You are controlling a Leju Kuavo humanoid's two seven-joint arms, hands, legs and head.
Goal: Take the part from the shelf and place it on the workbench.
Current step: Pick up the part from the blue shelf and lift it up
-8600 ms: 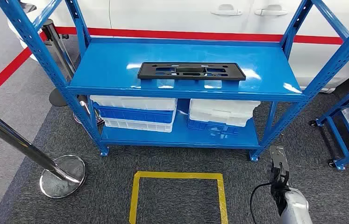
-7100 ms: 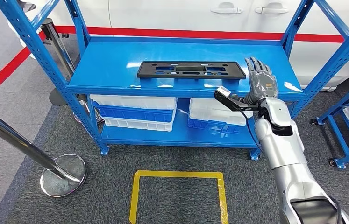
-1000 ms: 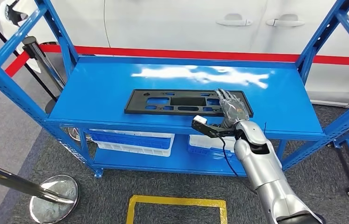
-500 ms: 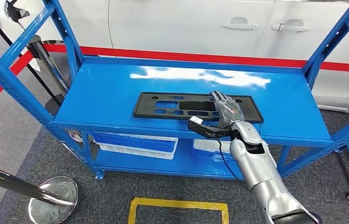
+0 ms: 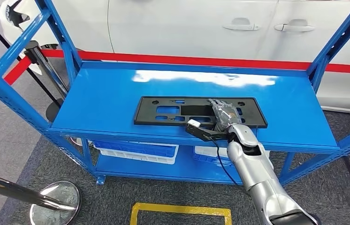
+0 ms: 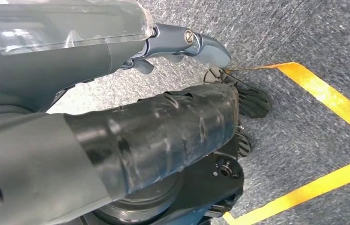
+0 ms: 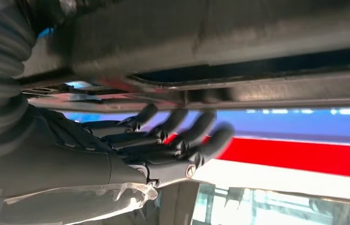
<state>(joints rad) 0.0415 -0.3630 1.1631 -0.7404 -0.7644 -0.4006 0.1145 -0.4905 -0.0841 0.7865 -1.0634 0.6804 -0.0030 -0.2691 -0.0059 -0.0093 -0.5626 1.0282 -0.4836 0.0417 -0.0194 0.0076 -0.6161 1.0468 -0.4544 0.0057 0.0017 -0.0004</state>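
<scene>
One hand is at the work: the right hand (image 5: 223,112) lies over the black part (image 5: 173,110), fingers (image 5: 218,104) stretched flat across its top face near the part's right half. In the right wrist view the same hand (image 7: 163,140) shows its fingers (image 7: 196,129) reaching over the top of the part (image 7: 219,47), so the hand touches the part, but whether it actually grips it cannot be told from these views. The part lies flat on the top board of the blue shelf (image 5: 98,101), directly under the hand and running out to the hand's left, close to the front edge of the board.

Below the hand, on the lower board, sit white and blue bins (image 5: 135,151). Beyond the hand, behind the shelf, stand a white car (image 5: 187,28) and a red stripe (image 5: 201,61). On the floor on the robot's side of the shelf lies a yellow tape square (image 5: 182,211); off to the left stands a chrome stanchion base (image 5: 55,202).

The left hand (image 6: 182,44) hangs over grey carpet (image 6: 304,37) beside yellow tape (image 6: 323,93), fingers apart and holding nothing.
</scene>
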